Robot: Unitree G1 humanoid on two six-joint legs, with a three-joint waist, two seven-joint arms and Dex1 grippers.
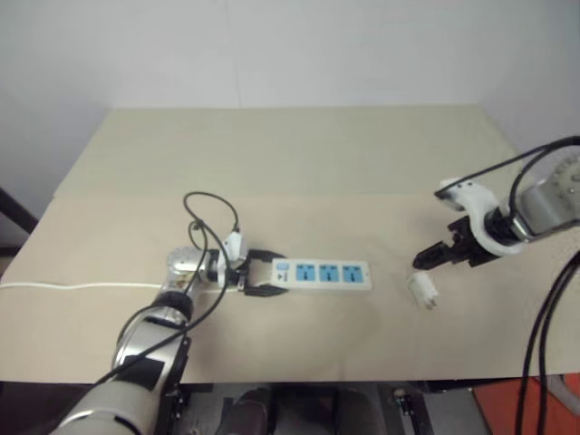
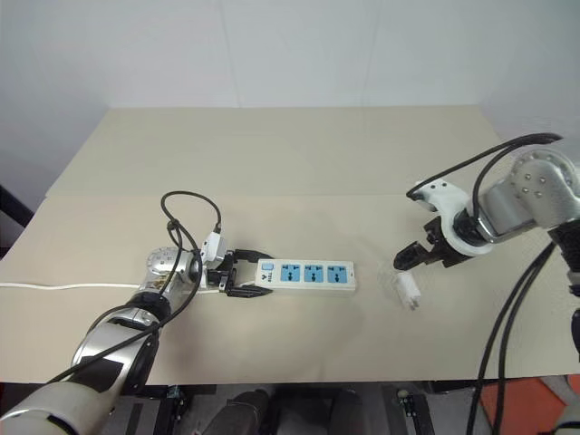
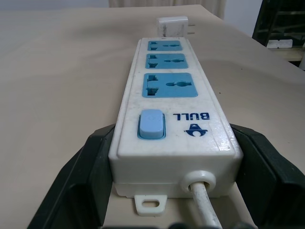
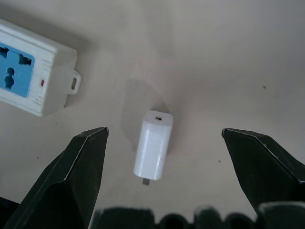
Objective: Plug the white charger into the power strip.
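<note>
The power strip [image 1: 323,274] lies flat on the beige tabletop [image 1: 299,163]. The left end effector [image 1: 263,274] clamps the strip's switch end, one black finger against each long side. The white charger [image 1: 423,291] lies on its side just beyond the strip's far end. The right end effector [image 4: 164,157] hangs above the charger, fingers spread wide, not touching it.

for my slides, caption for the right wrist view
Open right gripper poised above the white charger lying on the table, power strip nearby.
</note>
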